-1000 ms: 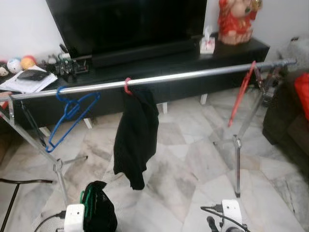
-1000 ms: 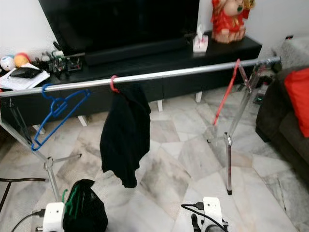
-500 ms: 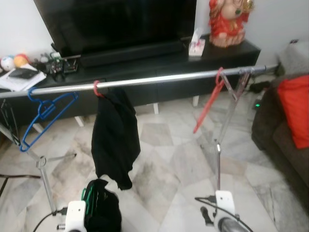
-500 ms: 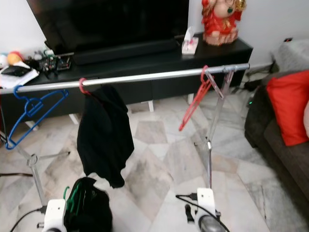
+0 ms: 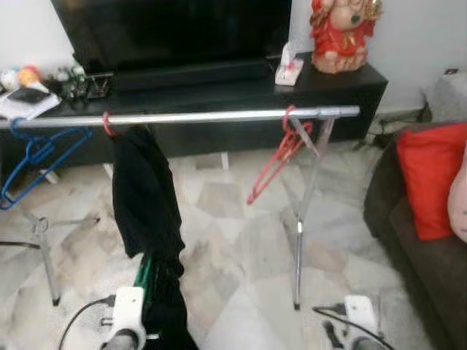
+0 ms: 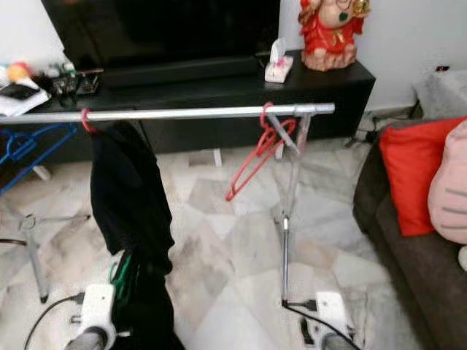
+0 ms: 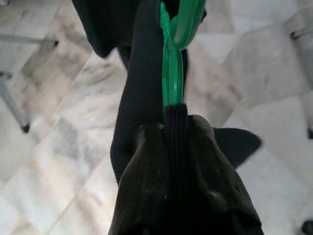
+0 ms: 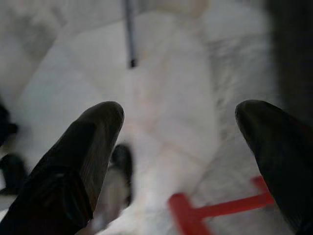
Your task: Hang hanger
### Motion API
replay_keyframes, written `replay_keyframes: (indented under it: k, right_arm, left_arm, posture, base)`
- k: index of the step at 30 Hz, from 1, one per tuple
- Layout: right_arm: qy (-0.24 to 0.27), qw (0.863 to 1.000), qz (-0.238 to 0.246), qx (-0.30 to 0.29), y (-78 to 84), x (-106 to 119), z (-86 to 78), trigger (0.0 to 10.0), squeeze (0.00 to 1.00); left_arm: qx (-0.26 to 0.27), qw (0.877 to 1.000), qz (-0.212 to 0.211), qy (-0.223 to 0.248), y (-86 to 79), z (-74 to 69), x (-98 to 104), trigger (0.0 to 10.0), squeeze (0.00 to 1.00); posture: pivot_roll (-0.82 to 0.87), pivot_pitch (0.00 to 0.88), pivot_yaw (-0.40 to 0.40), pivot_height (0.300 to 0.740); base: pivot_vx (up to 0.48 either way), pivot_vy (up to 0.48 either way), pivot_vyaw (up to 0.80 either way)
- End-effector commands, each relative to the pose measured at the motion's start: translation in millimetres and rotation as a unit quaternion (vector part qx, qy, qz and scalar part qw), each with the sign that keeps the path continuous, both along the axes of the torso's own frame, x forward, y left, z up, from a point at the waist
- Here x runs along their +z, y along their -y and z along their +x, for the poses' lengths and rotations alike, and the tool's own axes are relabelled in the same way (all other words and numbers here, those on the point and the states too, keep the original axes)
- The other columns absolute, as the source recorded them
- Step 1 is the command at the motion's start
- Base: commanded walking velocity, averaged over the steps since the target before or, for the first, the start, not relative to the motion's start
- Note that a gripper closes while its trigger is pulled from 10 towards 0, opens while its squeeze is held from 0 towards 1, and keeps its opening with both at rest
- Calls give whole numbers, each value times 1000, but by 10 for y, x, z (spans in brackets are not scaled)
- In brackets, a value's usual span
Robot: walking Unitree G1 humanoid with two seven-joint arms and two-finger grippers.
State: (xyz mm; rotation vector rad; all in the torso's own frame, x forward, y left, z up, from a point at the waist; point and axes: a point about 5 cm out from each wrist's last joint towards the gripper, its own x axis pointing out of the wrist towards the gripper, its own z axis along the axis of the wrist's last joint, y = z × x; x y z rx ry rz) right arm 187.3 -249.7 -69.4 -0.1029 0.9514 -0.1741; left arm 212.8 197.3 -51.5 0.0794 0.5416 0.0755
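Note:
A silver rail point(image 5: 219, 117) runs across the room on a folding rack. On it hang a blue hanger point(image 5: 29, 157) at the left, a black garment point(image 5: 146, 197) on a red hook, and an empty red hanger point(image 5: 273, 160) near the right end. Low at the left, my left gripper point(image 5: 142, 317) is shut on a green hanger point(image 7: 171, 63) carrying a second black garment point(image 7: 146, 98), whose cloth hides the fingers. It sits just below the hanging garment. My right gripper point(image 8: 181, 112) is open over the floor with nothing between its fingers point(image 8: 83, 147).
Behind the rack is a black TV stand point(image 5: 219, 80) with a TV point(image 5: 175, 29), a red figurine point(image 5: 339, 33) and a tissue box point(image 5: 288, 69). A dark sofa point(image 5: 416, 240) with a red cushion point(image 5: 427, 179) stands on the right. The rack's right leg point(image 5: 298, 233) rests on the marble floor.
The camera has swung right: the rack slid left in view and the sofa came in. The black garment in my left gripper now reaches higher, under the hanging one.

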Motion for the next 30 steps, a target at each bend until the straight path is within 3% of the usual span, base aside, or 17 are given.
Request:
replay_keyframes:
  k: [1, 10, 11, 13, 15, 26, 30]
  right_arm:
    - [-5, 1000, 9, 21, -83, -20, 8, 10000, 0]
    - [-10, 999, 1, 33, -12, -6, -8, 10000, 0]
    - [-12, 999, -6, 35, 42, 3, -23, 10000, 0]
    - [-14, 999, -9, 36, 65, 7, -30, 10000, 0]
    - [-14, 999, -8, 43, 50, 9, -18, 10000, 0]
    - [-14, 999, -5, 48, 16, 15, 19, 10000, 0]
    - [-12, 999, -1, 48, -30, 31, 80, 10000, 0]
  left_arm:
    - [7, 999, 24, 29, -63, 65, 81, 10000, 0]
    - [14, 998, 29, 50, 7, 91, 111, 10000, 0]
    - [7, 997, 37, 74, 92, 132, 159, 10000, 0]
    - [4, 996, 41, 85, 129, 149, 181, 10000, 0]
    - [-30, 990, 60, 123, 205, 237, 293, 10000, 0]
    - [-70, 980, 85, 165, 247, 299, 430, 10000, 0]
    - [-137, 965, 100, 198, 337, 361, 583, 10000, 0]
  posture:
    - [-202, 0, 7, 740]
    - [-197, 0, -19, 740]
    - [-172, 0, -59, 740]
    - [-172, 0, -59, 740]
    - [-159, 0, -80, 740]
    - [-153, 0, -76, 740]
    - [-143, 0, -65, 740]
  base:
    - [0, 0, 0]
    - [0, 0, 0]
    - [0, 0, 0]
    - [0, 0, 0]
    - [0, 0, 0]
    - [0, 0, 0]
    - [0, 0, 0]
